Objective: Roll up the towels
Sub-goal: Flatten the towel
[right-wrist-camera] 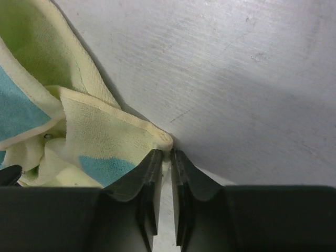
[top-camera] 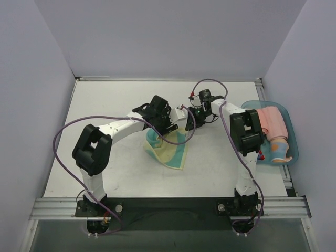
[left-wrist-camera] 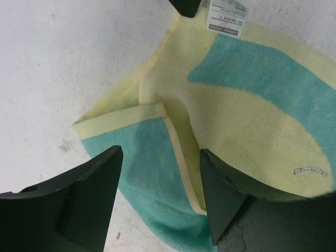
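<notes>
A yellow-and-teal towel (top-camera: 170, 149) lies mid-table. At its twelve o'clock edge the left gripper (left-wrist-camera: 160, 155) hangs spread above a folded flap (left-wrist-camera: 139, 118), likely to grasp it. The right gripper (right-wrist-camera: 165, 153) is closing on a corner, probably to anchor it. Three o'clock: tray (top-camera: 292, 132) of rolled towels (top-camera: 273, 122).

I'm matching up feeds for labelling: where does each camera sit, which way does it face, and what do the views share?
Top external: above and behind the arms, looking down on the table; both arms, the towel and a tray show.
Left wrist: on the left arm, facing down at the towel; the open left tool frames it.
Right wrist: on the right arm, low over the table; the right tool is closing on the towel's edge.
Shared: all three show the same towel.
</notes>
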Tool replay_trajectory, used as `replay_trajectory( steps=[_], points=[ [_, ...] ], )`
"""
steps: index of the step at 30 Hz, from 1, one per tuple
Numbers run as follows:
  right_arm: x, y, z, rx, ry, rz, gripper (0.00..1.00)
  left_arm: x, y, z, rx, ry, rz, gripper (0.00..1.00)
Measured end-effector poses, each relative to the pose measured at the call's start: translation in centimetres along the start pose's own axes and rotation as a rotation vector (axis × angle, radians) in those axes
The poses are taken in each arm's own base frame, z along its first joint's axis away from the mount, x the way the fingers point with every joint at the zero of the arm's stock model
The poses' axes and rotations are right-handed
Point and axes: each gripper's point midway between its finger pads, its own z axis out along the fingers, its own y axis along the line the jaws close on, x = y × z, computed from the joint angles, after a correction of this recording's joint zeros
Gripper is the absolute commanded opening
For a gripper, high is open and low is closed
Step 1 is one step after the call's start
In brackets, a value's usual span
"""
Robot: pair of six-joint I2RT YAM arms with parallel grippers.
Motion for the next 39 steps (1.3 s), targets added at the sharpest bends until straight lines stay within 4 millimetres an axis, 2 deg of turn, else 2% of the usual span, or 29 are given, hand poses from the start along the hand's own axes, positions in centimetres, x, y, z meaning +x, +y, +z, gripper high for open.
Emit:
replay_trajectory(
  steps=[1,2,7,11,14,17,20,21,23,24,27,31,39],
  points=[
    [0.2,0.0,0.0,0.000,0.005,0.004,0.03,0.0,-0.1,0.3,-0.005,0.006,0.012,0.71],
    [0.3,0.0,0.0,-0.002,0.008,0.003,0.00,0.0,-0.3,0.6,-0.007,0.013,0.025,0.71],
    [0.2,0.1,0.0,-0.009,0.008,0.010,0.00,2.1,-0.3,2.5,-0.022,0.091,0.053,0.70],
    [0.2,0.2,-0.1,-0.030,0.009,0.016,0.00,3.7,0.5,3.3,-0.068,0.156,0.068,0.61],
    [0.6,0.1,-0.2,-0.043,0.014,0.022,0.00,3.9,1.5,3.2,-0.116,0.171,0.066,0.57],
    [1.3,-0.4,-0.3,-0.042,0.026,0.036,0.00,3.3,2.6,2.7,-0.157,0.143,0.045,0.55],
    [1.6,-1.0,-0.7,-0.039,0.026,0.046,0.00,3.1,3.8,1.2,-0.189,0.110,0.003,0.48],
    [1.6,-1.2,-1.0,-0.038,0.023,0.049,0.00,2.9,4.3,0.4,-0.199,0.094,-0.013,0.40],
    [1.4,-1.5,-1.6,-0.035,0.010,0.054,0.00,2.7,5.5,-1.1,-0.231,0.067,-0.048,0.30],
    [1.2,-1.7,-2.0,-0.034,0.000,0.057,0.00,2.6,6.2,-1.8,-0.248,0.055,-0.063,0.18],
    [1.0,-1.8,-3.0,-0.032,-0.021,0.060,0.00,2.9,7.8,-2.8,-0.287,0.035,-0.115,0.00],
    [0.8,-1.8,-4.3,-0.039,-0.046,0.060,0.00,4.5,9.1,-2.9,-0.294,0.046,-0.202,0.00],
    [0.8,-2.0,-5.7,-0.050,-0.058,0.053,0.00,6.0,11.4,-3.9,-0.255,-0.008,-0.384,0.00]
  ],
)
